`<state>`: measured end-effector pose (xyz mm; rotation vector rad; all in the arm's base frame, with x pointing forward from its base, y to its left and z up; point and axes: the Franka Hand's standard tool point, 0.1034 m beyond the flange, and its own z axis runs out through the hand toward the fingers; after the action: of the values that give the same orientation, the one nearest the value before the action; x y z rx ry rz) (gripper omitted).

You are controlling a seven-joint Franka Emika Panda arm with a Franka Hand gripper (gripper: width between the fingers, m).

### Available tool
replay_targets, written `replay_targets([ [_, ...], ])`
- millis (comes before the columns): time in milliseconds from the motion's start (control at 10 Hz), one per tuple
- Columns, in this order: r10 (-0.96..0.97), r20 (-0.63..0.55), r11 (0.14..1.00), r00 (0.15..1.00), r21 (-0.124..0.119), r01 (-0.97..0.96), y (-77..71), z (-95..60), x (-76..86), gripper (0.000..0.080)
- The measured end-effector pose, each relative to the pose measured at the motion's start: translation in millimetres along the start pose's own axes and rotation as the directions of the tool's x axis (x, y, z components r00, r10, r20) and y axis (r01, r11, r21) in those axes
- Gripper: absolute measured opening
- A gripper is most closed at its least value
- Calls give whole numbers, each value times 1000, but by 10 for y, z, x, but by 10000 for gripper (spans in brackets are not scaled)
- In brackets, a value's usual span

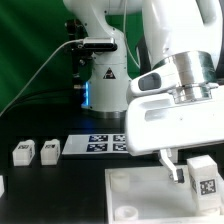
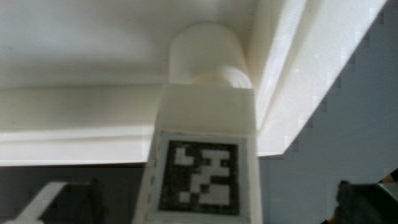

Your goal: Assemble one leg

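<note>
One leg stands at the white tabletop's corner, untouched between the gripper's wide-open jaws.

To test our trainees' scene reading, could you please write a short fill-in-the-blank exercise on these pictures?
1. The claw is ___, with gaps on both sides of the leg.
2. Beside the marker board lie ___ other legs.
3. The large white square piece lies on a ___ table.
Missing words: open; two; black.
</note>
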<state>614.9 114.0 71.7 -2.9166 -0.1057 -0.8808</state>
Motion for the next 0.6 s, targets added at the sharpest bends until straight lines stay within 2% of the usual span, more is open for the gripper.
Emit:
replay_targets([
  [100, 1, 8, 1000, 1000, 2, -1, -4, -4, 4, 649],
  [300, 11, 95, 1000, 995, 19, -13, -31, -122, 130, 649],
  [400, 15, 95, 1000, 995, 16, -17, 12, -120, 213, 649],
  [600, 21, 242, 999, 970, 36, -30, 25, -61, 193, 649],
])
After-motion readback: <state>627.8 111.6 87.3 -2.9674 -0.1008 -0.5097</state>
